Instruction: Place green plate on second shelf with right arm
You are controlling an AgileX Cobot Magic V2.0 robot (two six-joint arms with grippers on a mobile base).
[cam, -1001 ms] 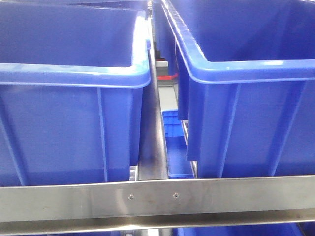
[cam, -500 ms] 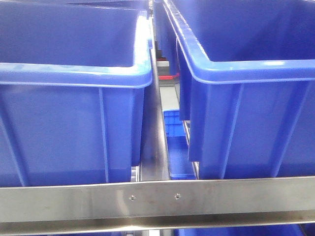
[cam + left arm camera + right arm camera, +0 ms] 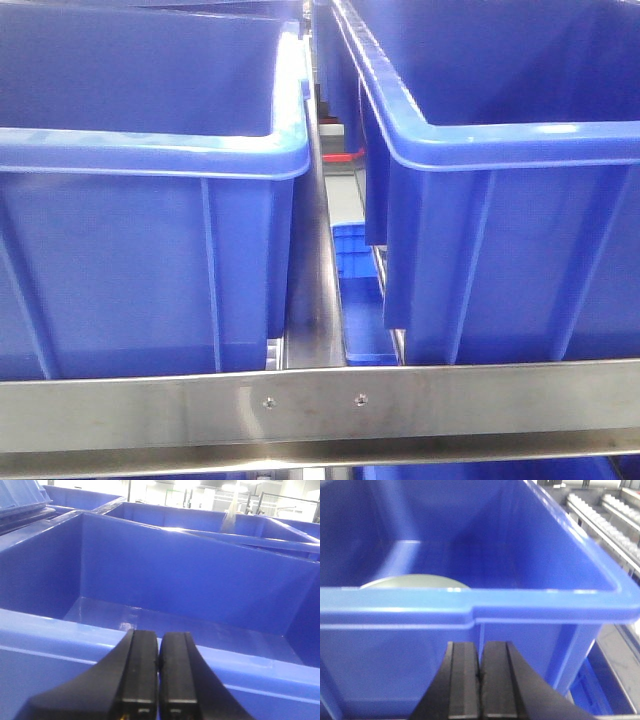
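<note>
In the right wrist view, the green plate (image 3: 415, 581) lies inside a blue bin (image 3: 485, 602); only its pale top edge shows over the near rim. My right gripper (image 3: 480, 647) is shut, its black fingers pressed together with nothing between them, just outside and below that rim. My left gripper (image 3: 158, 637) is likewise shut and empty, in front of the near rim of another blue bin (image 3: 65, 630) whose inside shows only bare floor. Neither gripper appears in the front view. Which shelf is the second one cannot be told here.
The front view shows two large blue bins, left (image 3: 150, 150) and right (image 3: 500, 140), behind a steel shelf rail (image 3: 320, 400), with a steel divider (image 3: 312, 290) between them. A smaller blue crate (image 3: 355, 270) sits lower in the gap. Roller tracks (image 3: 605, 515) run right of the plate's bin.
The front view has shifted very slightly; the bins sit a few pixels to the right of where they were. Nothing else moved.
</note>
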